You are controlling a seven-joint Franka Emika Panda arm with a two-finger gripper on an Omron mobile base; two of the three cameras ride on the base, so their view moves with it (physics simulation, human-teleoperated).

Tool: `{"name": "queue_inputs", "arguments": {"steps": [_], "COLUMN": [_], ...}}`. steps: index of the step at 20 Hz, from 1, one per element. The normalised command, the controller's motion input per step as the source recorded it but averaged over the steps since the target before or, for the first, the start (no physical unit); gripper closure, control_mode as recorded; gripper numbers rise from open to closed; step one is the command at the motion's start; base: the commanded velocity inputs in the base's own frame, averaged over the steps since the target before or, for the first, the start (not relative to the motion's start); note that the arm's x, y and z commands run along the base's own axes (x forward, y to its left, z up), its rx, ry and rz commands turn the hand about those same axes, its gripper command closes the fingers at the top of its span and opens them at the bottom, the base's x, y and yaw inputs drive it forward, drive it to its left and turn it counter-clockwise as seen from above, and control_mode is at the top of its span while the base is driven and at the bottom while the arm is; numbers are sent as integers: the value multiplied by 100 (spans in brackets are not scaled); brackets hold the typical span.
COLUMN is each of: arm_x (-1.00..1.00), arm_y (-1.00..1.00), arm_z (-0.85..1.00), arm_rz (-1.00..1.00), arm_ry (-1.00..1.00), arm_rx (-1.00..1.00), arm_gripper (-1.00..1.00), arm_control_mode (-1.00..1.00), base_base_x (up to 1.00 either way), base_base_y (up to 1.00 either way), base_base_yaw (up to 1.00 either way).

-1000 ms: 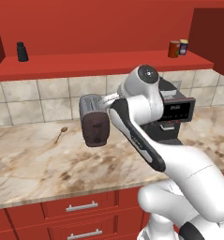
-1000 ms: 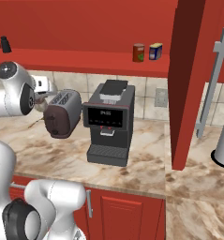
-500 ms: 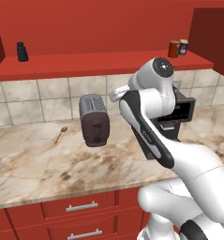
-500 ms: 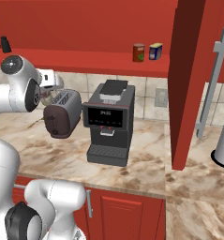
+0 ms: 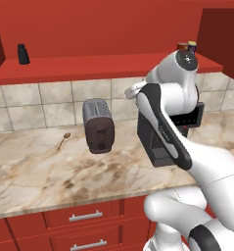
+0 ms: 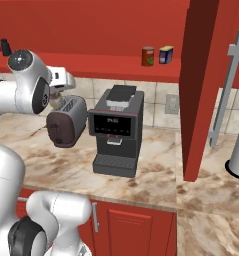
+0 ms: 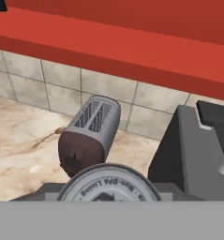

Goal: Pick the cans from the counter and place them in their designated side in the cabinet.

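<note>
Where the hand camera looked along the gripper, the silvery can sat right at the bottom of its view, end-on, showing a round metal lid with a raised rim and small dark lettering curved around it. Its label and sides were out of sight from that angle. It was up in the air, well clear of the counter, so the fingers were clenched on it, though the can's own lid hid their tips.

Beyond the lid stood a dark brown toaster with a grey slotted top, on the marble near the tiled wall. A small spoon lay on the counter just to the toaster's left. To the toaster's right stood a black coffee machine, close beside it.

Above them ran the cabinet, its long open red shelf reaching across the wall. The dark red can stood upright on the shelf toward its right end, and the blue-and-yellow can stood just beside it on the right. A small black shaker stood far off at the shelf's left end. A tall red cabinet door with a silver handle hung open to the right of the coffee machine, and a white bin stood on the counter past it. Red drawers with silver handles ran below the worktop.
</note>
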Motion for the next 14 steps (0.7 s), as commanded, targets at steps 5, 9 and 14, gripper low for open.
{"name": "queue_inputs", "arguments": {"steps": [5,9,14], "arm_x": [-7,-6,-7], "arm_y": [-29,-27,-22], "arm_z": [19,19,18], "arm_rz": [0,0,-1], "arm_ry": [0,-2,-3], "arm_rx": [0,0,0], "arm_gripper": [100,100,100], "arm_control_mode": [-100,-100,-100], "base_base_x": [0,0,0], "base_base_y": [0,0,0], "base_base_yaw": [0,0,0]}}
